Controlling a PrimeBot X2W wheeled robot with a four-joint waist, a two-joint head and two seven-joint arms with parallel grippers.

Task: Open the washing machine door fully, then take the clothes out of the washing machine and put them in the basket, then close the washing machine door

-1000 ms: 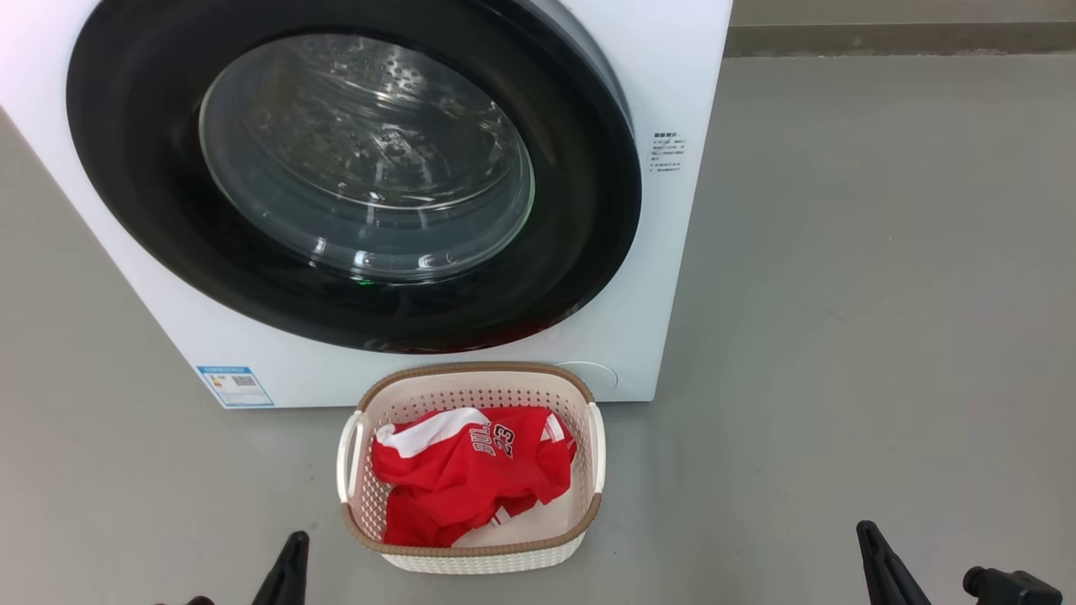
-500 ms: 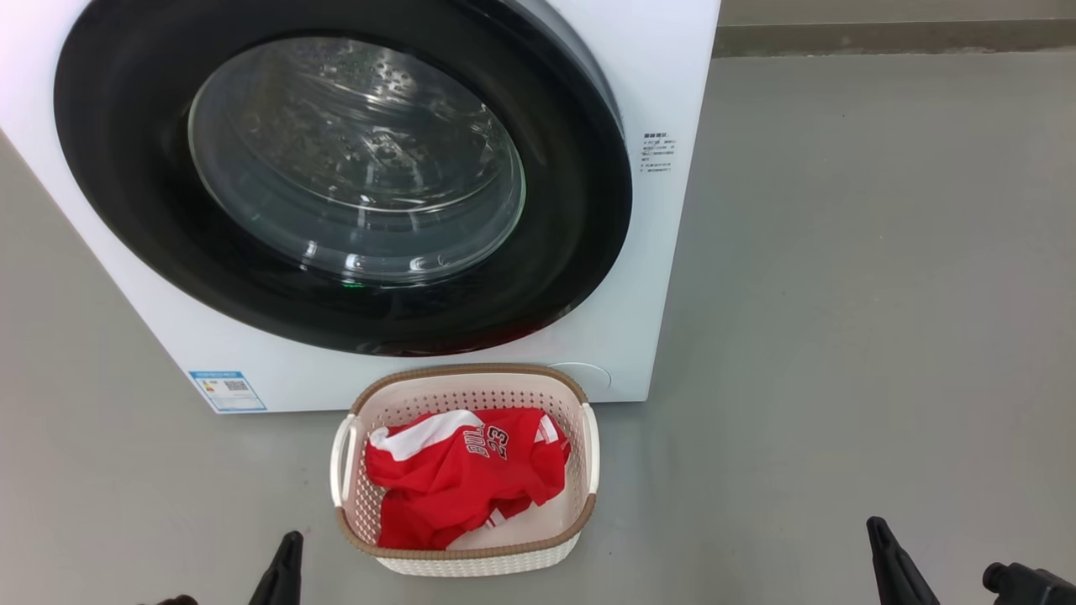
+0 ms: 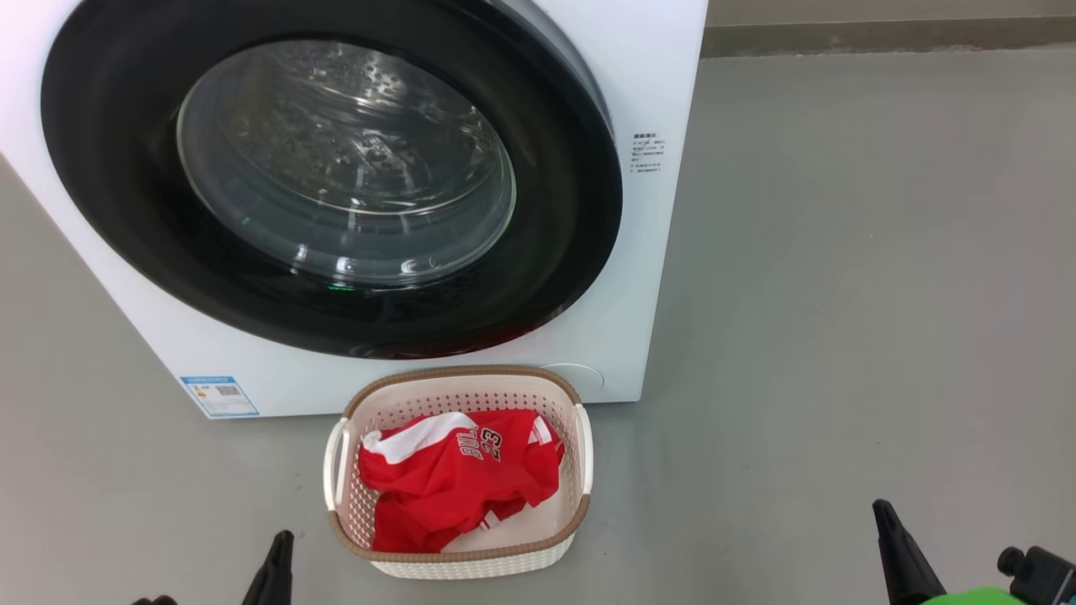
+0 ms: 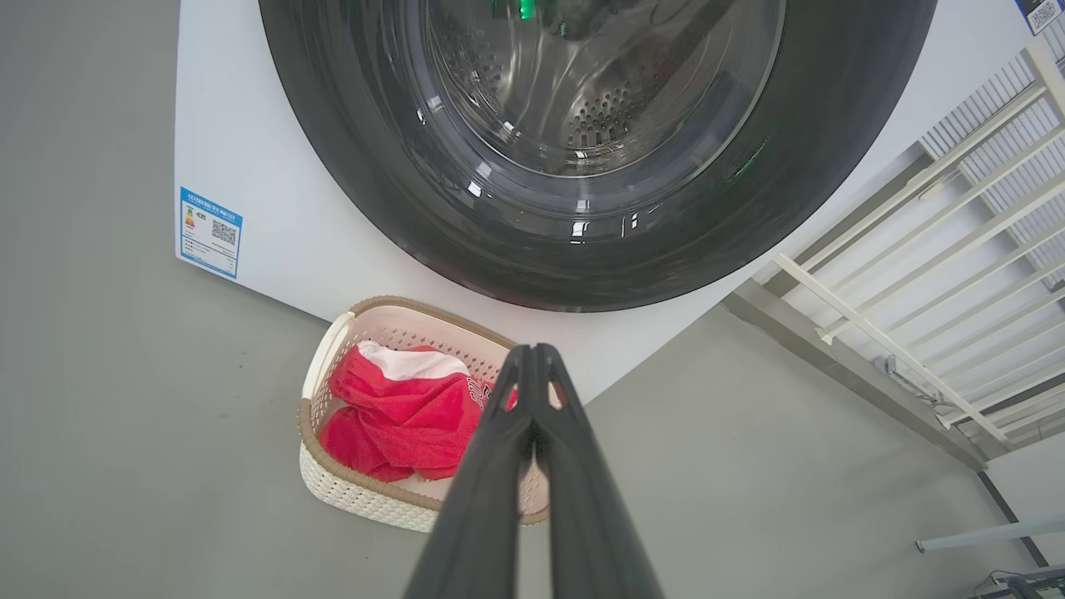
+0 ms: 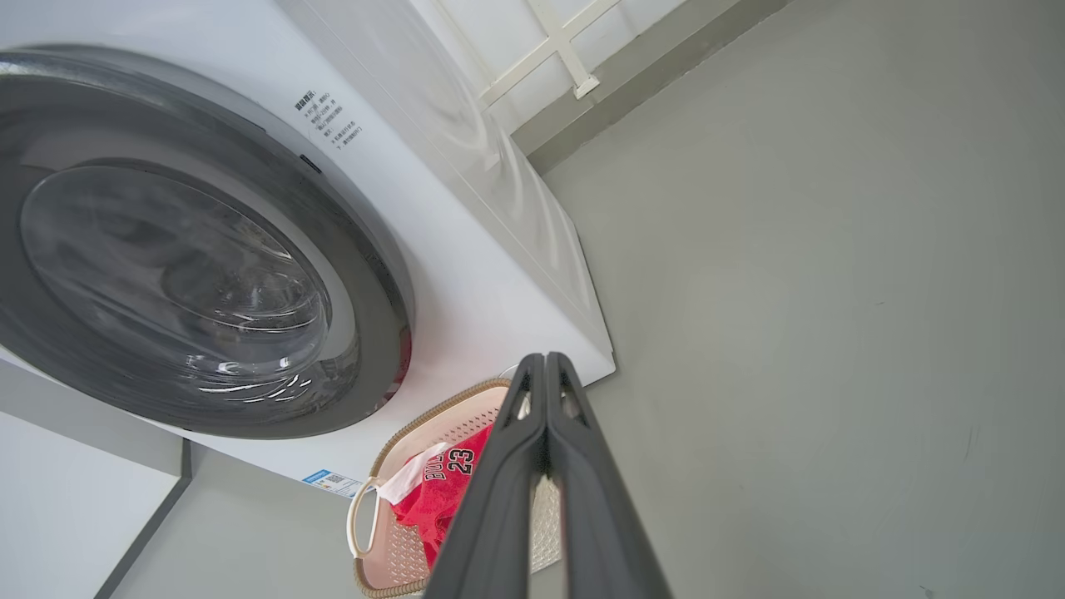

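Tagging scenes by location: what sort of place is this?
Probably a laundry corner, or a test room set up as one: a white front-loading washing machine on a bare grey floor, a small basket of red clothes before it, a white railing nearby.

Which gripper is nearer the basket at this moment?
Left. The left gripper is just off the near-left corner of the basket, not touching it; the right gripper is far off to the basket's right.
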